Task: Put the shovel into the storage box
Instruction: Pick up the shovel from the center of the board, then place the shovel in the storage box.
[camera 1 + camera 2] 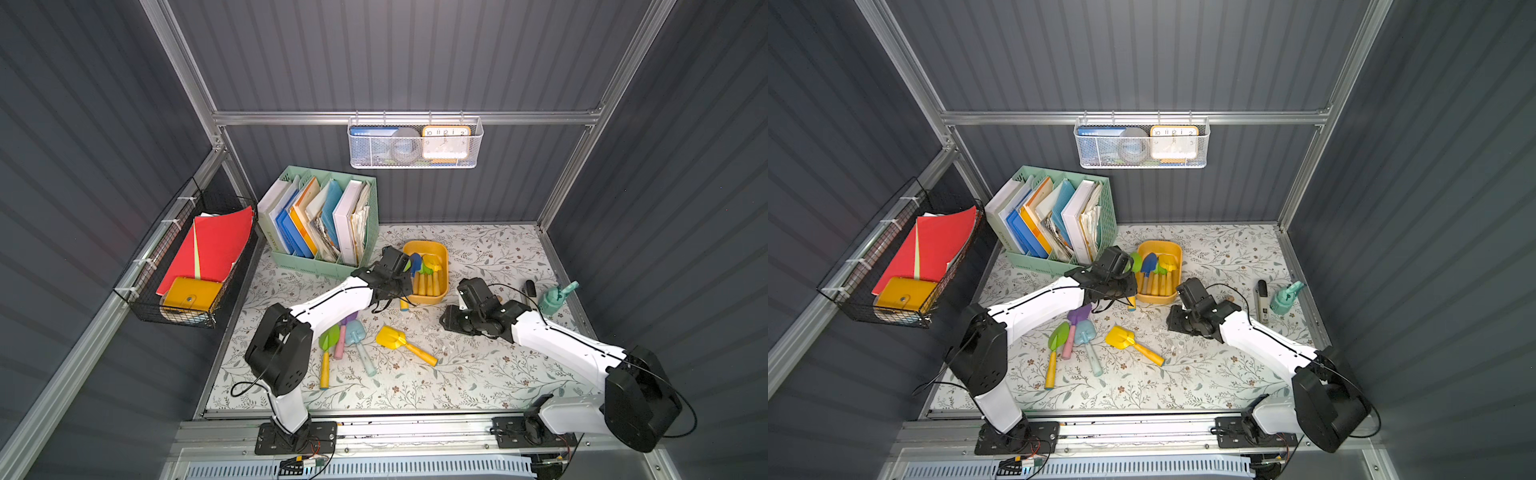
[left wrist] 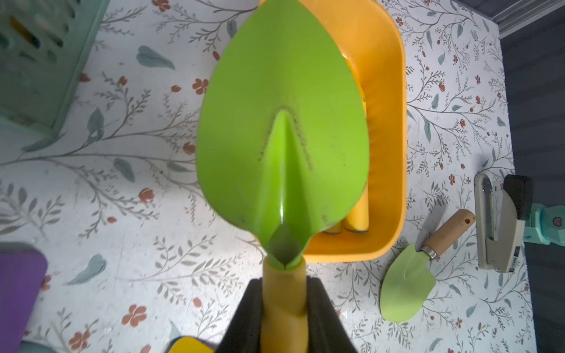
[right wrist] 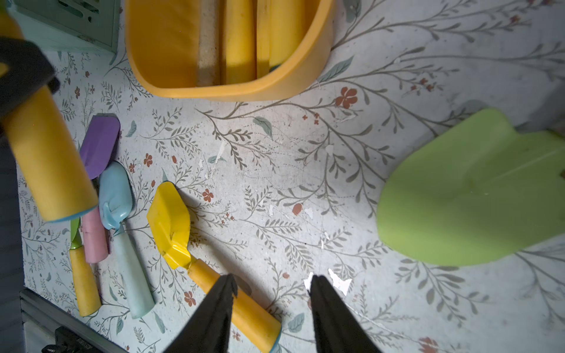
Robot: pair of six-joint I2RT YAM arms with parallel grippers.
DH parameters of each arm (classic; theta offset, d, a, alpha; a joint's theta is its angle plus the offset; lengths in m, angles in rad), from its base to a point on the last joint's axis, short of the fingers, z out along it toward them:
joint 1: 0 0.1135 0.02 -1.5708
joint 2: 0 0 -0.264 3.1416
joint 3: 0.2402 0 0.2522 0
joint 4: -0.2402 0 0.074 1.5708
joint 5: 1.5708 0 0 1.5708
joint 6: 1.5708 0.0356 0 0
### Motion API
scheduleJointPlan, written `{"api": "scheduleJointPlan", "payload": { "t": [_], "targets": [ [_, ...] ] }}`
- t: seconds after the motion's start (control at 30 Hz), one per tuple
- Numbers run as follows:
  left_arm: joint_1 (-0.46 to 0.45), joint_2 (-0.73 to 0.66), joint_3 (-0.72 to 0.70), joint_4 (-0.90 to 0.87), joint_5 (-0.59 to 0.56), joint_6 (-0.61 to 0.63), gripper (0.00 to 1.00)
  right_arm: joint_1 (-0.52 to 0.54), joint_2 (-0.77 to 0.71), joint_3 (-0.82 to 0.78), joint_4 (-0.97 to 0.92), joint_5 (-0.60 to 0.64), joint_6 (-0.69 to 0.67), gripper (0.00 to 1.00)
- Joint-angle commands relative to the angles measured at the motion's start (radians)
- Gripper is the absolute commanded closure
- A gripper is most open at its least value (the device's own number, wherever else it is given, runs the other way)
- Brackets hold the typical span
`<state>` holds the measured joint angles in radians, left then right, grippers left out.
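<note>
Black left gripper (image 2: 285, 287) clamps green shovel (image 2: 281, 122) by its yellow handle, blade poised at box (image 2: 394, 152) rim. Other shovels (image 1: 1158, 274) lie inside box. Right gripper (image 3: 272, 284) stands open, empty, above table (image 3: 305, 183) beside box.

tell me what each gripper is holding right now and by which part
The left gripper grips the green shovel by its yellow handle, close to the blade end. The right gripper is open and holds nothing.

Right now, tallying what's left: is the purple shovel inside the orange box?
No, the purple shovel lies on the table, outside the box.
</note>
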<state>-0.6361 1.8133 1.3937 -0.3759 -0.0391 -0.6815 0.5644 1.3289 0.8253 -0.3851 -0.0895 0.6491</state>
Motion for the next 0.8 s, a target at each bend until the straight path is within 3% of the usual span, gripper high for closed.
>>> {"api": "scheduleJointPlan", "payload": {
  "t": [0.0,0.4,0.77],
  "targets": [
    [0.000,0.055,0.109,-0.035,0.030,0.074,0.85,-0.009,-0.022,-0.008,-0.027,0.016,0.012,0.54],
    [0.061,0.285,0.389,-0.080,0.085,0.141,0.84,-0.013,-0.016,-0.032,-0.016,0.006,0.029,0.54],
    [0.078,0.439,0.503,-0.079,0.136,0.177,0.84,-0.013,0.008,-0.028,-0.017,0.012,0.038,0.54]
  ]
}}
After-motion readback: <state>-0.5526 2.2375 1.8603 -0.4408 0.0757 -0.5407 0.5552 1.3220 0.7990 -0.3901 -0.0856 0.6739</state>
